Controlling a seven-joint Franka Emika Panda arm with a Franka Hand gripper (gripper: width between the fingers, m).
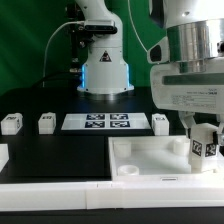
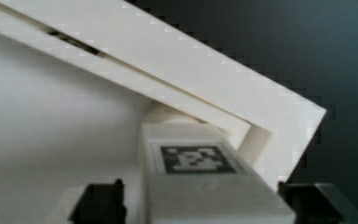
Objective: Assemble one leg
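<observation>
Gripper (image 1: pixel 203 138) position: we find it low over the tray (image 1: pixel 150 166), at the exterior view's right. Its two pads (image 2: pixel 101 204) stand one on each side of the leg (image 2: pixel 197 165), and the leg sits nearer the right pad in the wrist view.

Gripper state: in the wrist view we see a thin gap between the leg and each pad. We therefore read the jaws as spread slightly wider than the leg and not clamped on it.

Leg position: the leg stands upright directly beneath the gripper, and its square tag shows in both views. It is inside the tray, close against an inner corner of the raised rim. We cannot tell whether its lower end is seated in a socket.

Other parts: three spare legs lie on the black table (image 1: pixel 60 146) in a row with the marker board (image 1: pixel 97 122). We count two (image 1: pixel 12 123) (image 1: pixel 46 123) to the exterior view's left of the board. The third (image 1: pixel 161 123) lies to the board's right, just behind the tray and near the gripper. All three are untouched.
</observation>
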